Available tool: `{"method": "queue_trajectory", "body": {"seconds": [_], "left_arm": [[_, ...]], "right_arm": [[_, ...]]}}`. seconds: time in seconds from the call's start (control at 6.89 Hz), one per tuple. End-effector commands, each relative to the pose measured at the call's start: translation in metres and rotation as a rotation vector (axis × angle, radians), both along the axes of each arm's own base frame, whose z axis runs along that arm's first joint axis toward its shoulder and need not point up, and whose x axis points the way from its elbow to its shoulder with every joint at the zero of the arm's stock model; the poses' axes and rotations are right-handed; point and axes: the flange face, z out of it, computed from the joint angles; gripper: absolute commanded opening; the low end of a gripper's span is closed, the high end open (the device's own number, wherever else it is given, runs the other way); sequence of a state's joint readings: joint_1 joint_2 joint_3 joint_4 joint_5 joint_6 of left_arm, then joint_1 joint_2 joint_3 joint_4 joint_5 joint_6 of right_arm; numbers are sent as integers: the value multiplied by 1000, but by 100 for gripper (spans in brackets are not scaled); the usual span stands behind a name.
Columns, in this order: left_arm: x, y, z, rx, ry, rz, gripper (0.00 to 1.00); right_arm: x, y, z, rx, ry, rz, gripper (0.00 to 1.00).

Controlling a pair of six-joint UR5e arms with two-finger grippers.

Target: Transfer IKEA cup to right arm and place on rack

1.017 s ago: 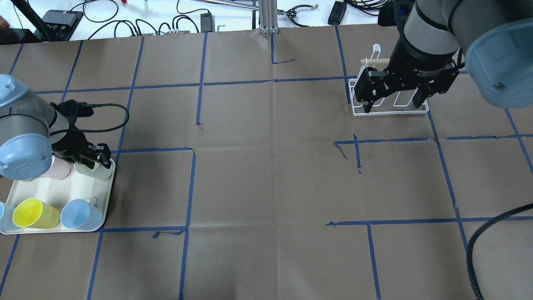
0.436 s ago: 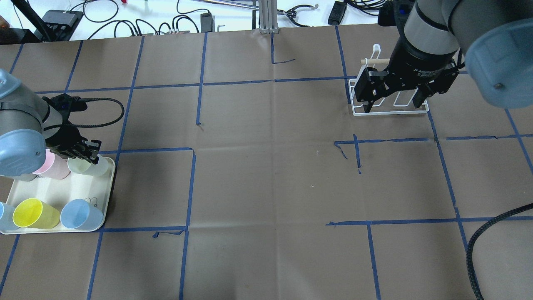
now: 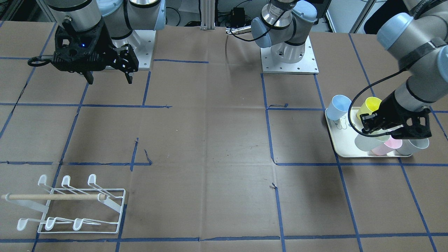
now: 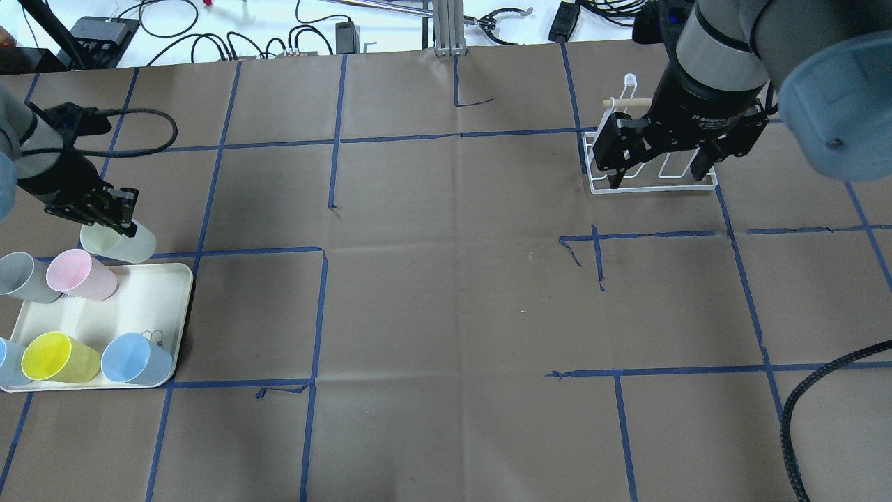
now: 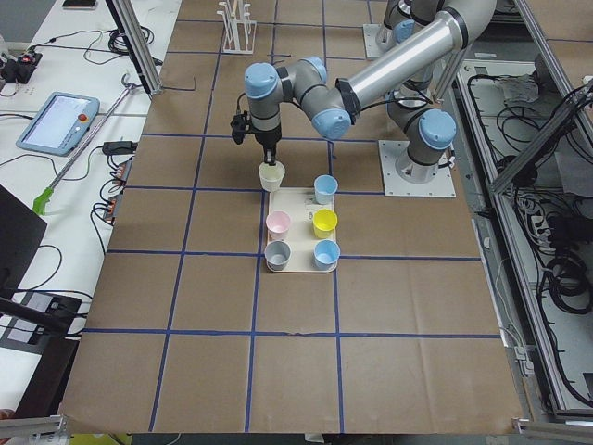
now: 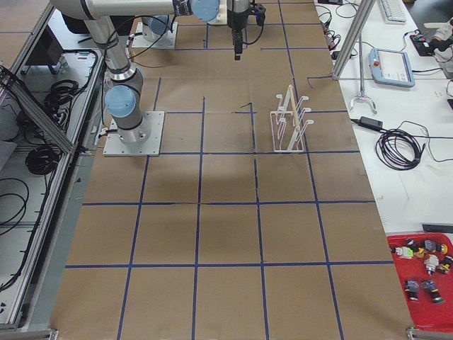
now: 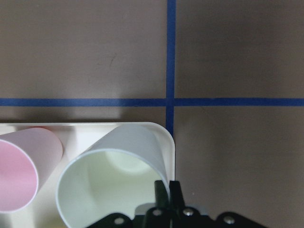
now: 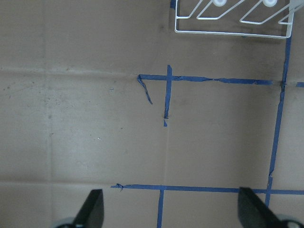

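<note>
My left gripper (image 4: 111, 219) is shut on the rim of a pale green cup (image 4: 117, 242) and holds it in the air above the far part of the cream tray (image 4: 164, 279). In the left wrist view its fingers (image 7: 163, 195) pinch the cup's wall (image 7: 118, 185). The held cup also shows in the front view (image 3: 365, 141) and in the left view (image 5: 271, 175). My right gripper (image 4: 658, 166) is open and empty, up in the air on the near side of the white wire rack (image 4: 655, 187). The rack, with its wooden dowel, stands empty (image 3: 80, 210).
The tray holds pink (image 4: 80, 274), grey (image 4: 24, 277), yellow (image 4: 59, 358) and blue (image 4: 136, 359) cups, with another blue cup at the view's left edge. Blue tape lines cross the brown table. A thick black cable (image 4: 822, 404) hangs at the near right.
My left gripper has lifted the pale green cup off the tray and carried it up, still above the tray. The right arm has not moved.
</note>
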State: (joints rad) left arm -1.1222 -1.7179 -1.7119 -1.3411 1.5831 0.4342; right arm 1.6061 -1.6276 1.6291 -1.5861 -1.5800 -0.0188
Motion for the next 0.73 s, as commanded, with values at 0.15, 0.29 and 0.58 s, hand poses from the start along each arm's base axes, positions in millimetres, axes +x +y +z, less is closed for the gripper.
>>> {"method": "queue_trajectory", "body": {"seconds": [0.15, 0.29, 0.58], "left_arm": [[-38, -39, 93, -41, -6, -75, 0], [-49, -42, 98, -55, 0, -101, 0], [-67, -47, 104, -133, 129, -116, 0]], "right_arm": [[0, 0, 0, 0, -2, -2, 100], [0, 0, 1, -4, -3, -5, 100], [3, -12, 13, -144, -35, -6, 100]]}}
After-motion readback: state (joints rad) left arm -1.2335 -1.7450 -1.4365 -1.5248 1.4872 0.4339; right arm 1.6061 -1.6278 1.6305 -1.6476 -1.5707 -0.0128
